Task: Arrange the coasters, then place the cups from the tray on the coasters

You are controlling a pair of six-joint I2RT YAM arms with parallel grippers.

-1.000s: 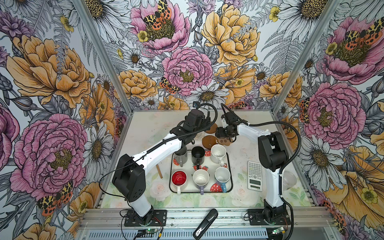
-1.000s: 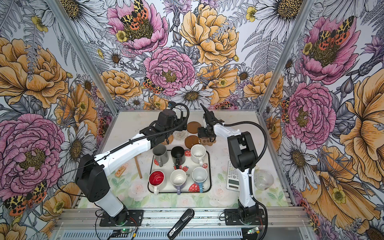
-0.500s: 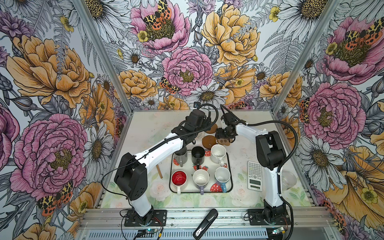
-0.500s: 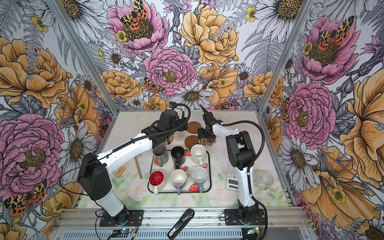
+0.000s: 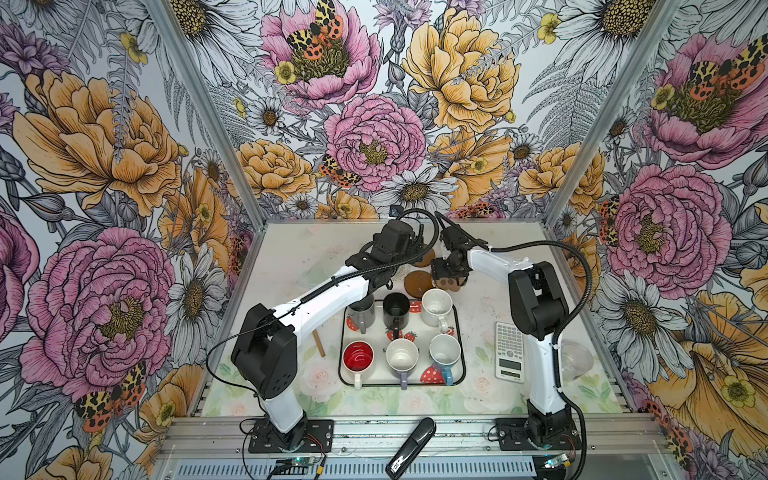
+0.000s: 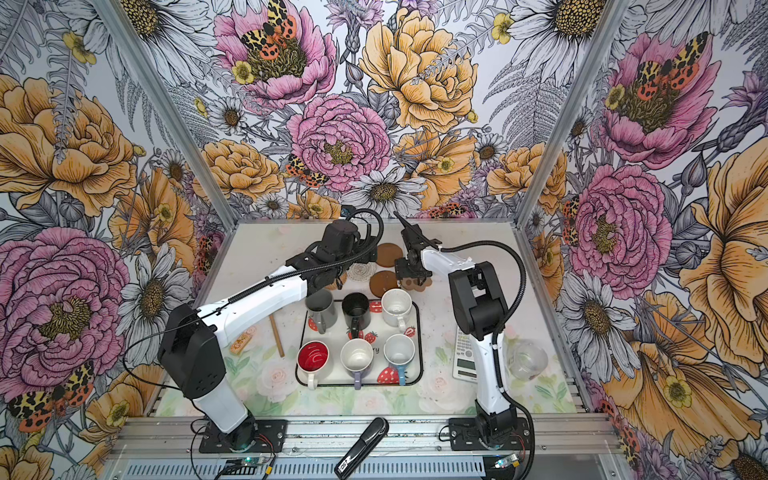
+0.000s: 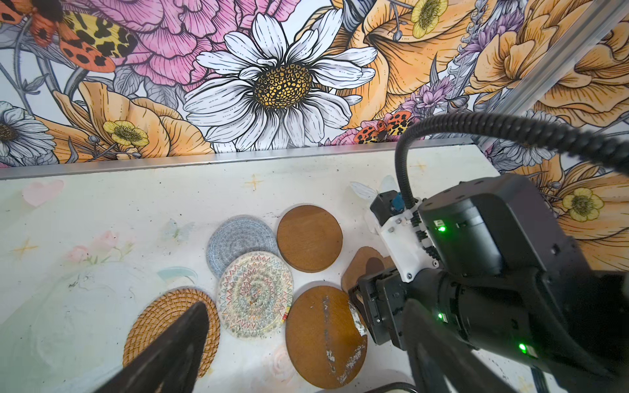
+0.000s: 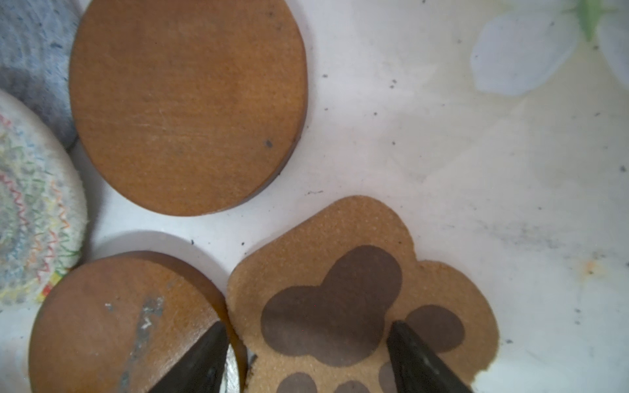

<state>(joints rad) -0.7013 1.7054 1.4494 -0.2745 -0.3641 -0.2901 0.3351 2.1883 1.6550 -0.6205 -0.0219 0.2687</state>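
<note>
Six coasters cluster at the back of the table: tan rattan [image 7: 160,326], cream crochet [image 7: 255,294], grey-blue crochet [image 7: 238,238], a plain brown disc [image 7: 309,238], a scratched brown disc [image 7: 323,337] and the brown paw [image 8: 340,299]. My left gripper [image 7: 306,313] hangs open over the rattan and scratched discs, holding nothing. Open too, my right gripper [image 8: 306,328] sits low over the paw, one fingertip above the scratched disc's edge [image 8: 119,323]. Six cups stand on the tray [image 5: 376,380]: grey [image 5: 361,313], black [image 5: 396,309], speckled white [image 5: 436,305], red-inside [image 5: 358,357], lavender [image 5: 402,359], blue [image 5: 444,353].
A white calculator [image 5: 509,351] lies right of the tray behind the right arm, a clear glass jar [image 5: 575,359] further right. A wooden stick [image 5: 318,344] and a small orange packet [image 6: 243,345] lie left of the tray. A black device [image 5: 411,453] rests on the front rail.
The right arm's elbow has shifted slightly to the left. Both grippers stay open over the coasters; coasters and cups have not moved.
</note>
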